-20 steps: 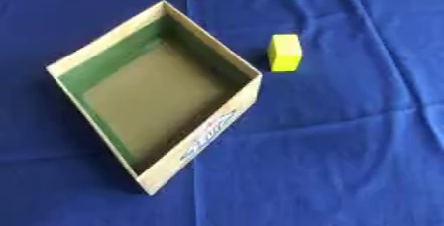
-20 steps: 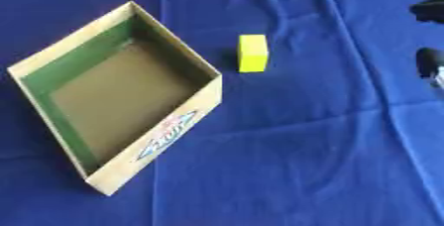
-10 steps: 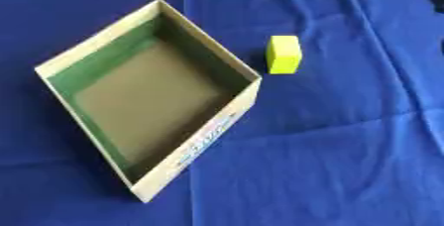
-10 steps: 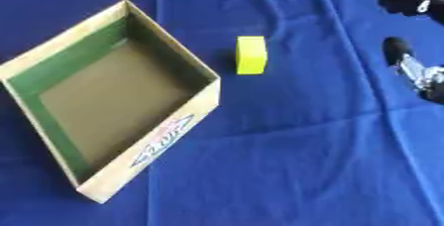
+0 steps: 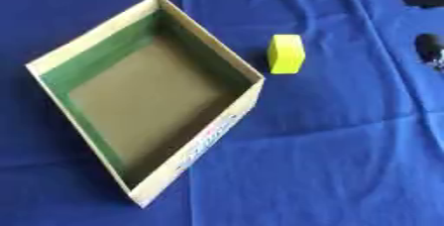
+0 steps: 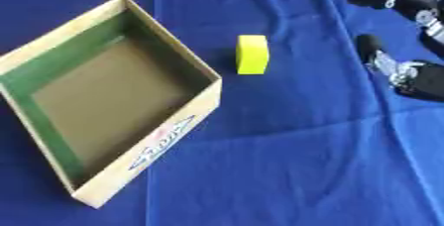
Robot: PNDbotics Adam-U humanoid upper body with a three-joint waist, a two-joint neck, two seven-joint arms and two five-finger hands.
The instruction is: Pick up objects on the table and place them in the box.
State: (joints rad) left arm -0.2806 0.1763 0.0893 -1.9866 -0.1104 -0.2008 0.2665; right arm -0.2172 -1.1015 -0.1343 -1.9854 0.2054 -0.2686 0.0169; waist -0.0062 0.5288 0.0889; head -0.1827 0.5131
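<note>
1. Since a second ago, the right hand (image 6: 408, 66) has come further in from the right edge toward the yellow block (image 6: 252, 54); block and box (image 6: 173, 116) keep their places on the blue cloth (image 6: 304, 160).
2. Left eye view: the block stands just beside the box's right corner, apart from it, with open cloth on its right, which suits an approach from that side. Only dark fingertips show at the right edge.
3. Right eye view: the right hand's fingers are spread and relaxed, thumb apart from the others, holding nothing, probably opened ready to close on the block. The box is empty. The left hand is unseen.
</note>
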